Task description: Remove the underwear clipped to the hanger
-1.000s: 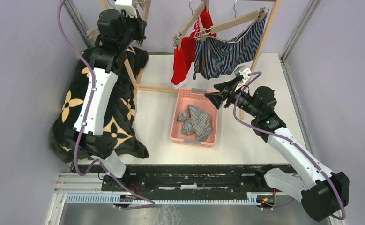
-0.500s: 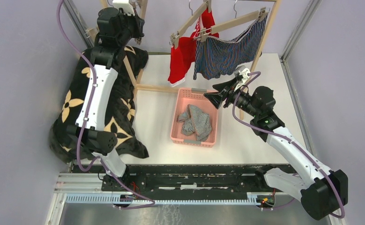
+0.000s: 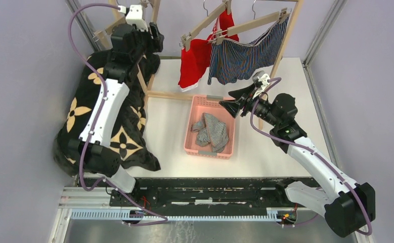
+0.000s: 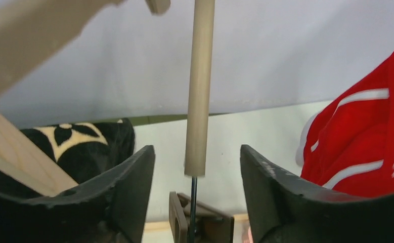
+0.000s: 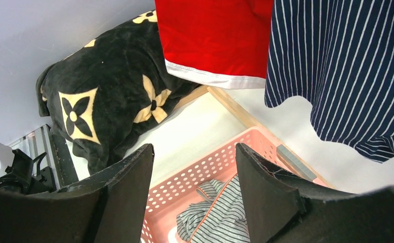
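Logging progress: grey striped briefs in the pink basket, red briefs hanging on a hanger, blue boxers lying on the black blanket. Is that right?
Not quite: the blue boxers hang from a hanger beside the red briefs, not on the black blanket, as the top external view shows. The rest is right.

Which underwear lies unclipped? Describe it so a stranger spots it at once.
Find the pink basket in front of the wooden rack. Crumpled inside lie the grey-and-white striped briefs. The red briefs and navy boxers hang clipped above; only these lie loose.
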